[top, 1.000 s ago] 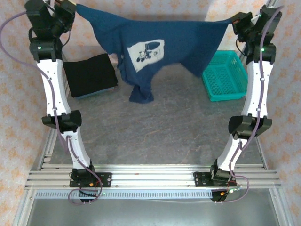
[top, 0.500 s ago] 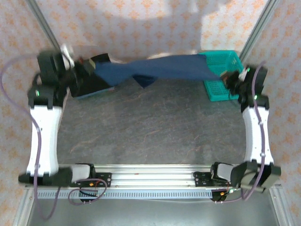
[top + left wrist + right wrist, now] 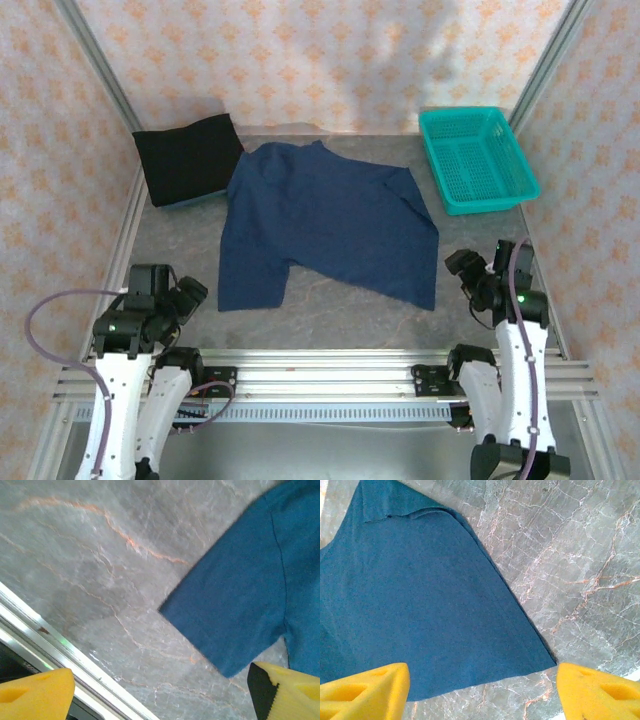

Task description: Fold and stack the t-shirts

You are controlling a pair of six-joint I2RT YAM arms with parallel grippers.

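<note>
The navy blue t-shirt (image 3: 320,225) lies spread flat in the middle of the table, its print not visible. The black t-shirt (image 3: 188,158) rests folded at the back left. My left gripper (image 3: 190,295) is open near the front left, just short of the navy sleeve (image 3: 250,590); its yellow fingers (image 3: 35,695) stand wide apart with bare table between them. My right gripper (image 3: 462,268) is open near the front right, hovering over the shirt's hem corner (image 3: 420,605), and its fingers (image 3: 600,690) hold nothing.
A teal mesh basket (image 3: 478,158) stands at the back right. The grey marble table (image 3: 330,310) shows bare between the shirt and the aluminium rail (image 3: 320,365) at the near edge. Patterned walls close in the sides and back.
The navy shirt, held stretched in the air between both grippers, now lies flat on the table. Both grippers have opened, let it go and drawn back toward the near edge.
</note>
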